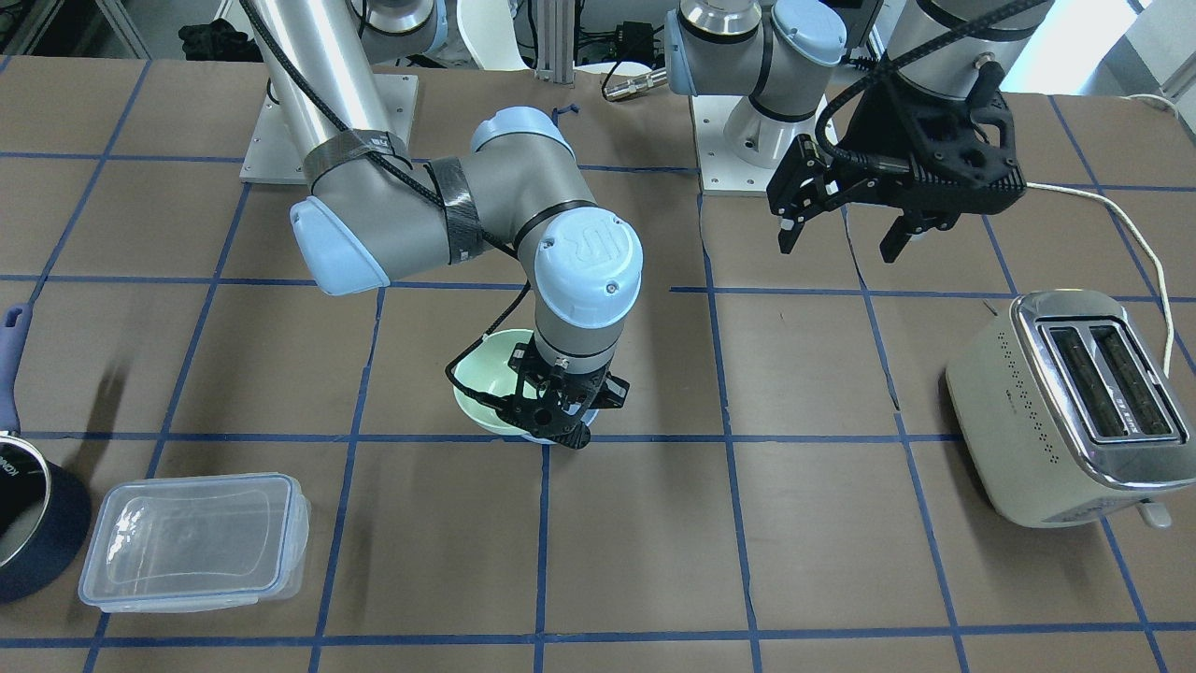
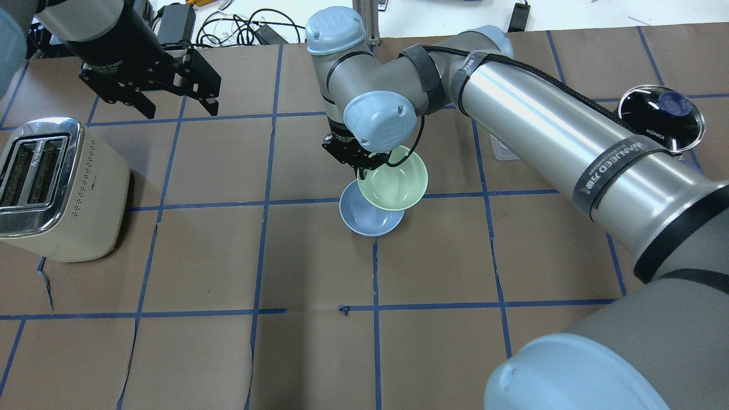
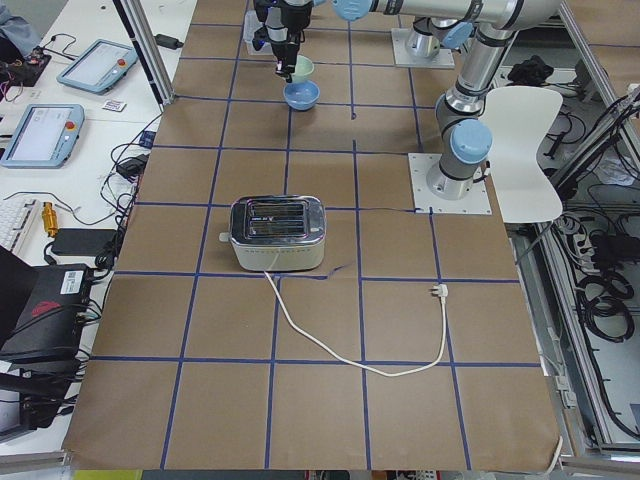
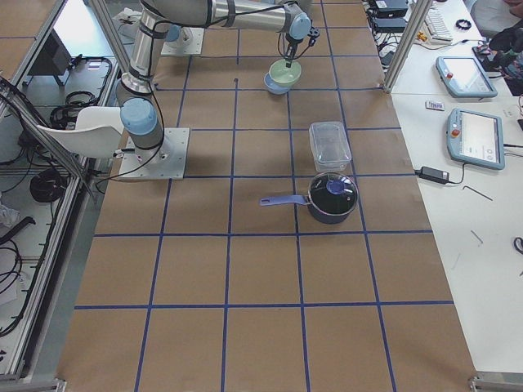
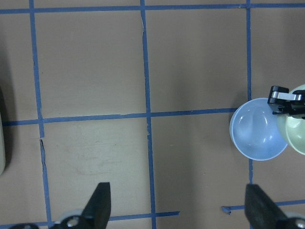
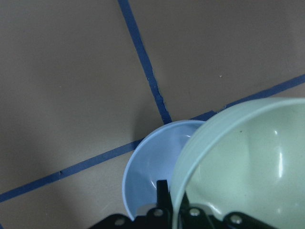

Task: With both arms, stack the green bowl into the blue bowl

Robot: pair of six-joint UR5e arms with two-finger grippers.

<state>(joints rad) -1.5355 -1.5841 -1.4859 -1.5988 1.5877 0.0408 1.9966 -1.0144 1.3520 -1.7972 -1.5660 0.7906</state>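
The green bowl (image 2: 396, 182) hangs tilted from my right gripper (image 2: 362, 172), which is shut on its rim. It overlaps the blue bowl (image 2: 364, 219), which sits on the table just below it, near the table's middle. The right wrist view shows the green bowl (image 6: 248, 162) low over the blue bowl (image 6: 152, 176), off-centre, with the gripper (image 6: 174, 205) pinching the rim. The front view shows the green bowl (image 1: 486, 374) under the right gripper (image 1: 561, 425). My left gripper (image 2: 177, 107) is open and empty, raised near the toaster. Its wrist view shows both bowls (image 5: 257, 129) at the right edge.
A cream toaster (image 2: 57, 188) stands on my left side, its white cord (image 3: 350, 350) trailing over the table. A dark navy saucepan (image 1: 28, 523) and a clear plastic container (image 1: 196, 537) stand on my right side.
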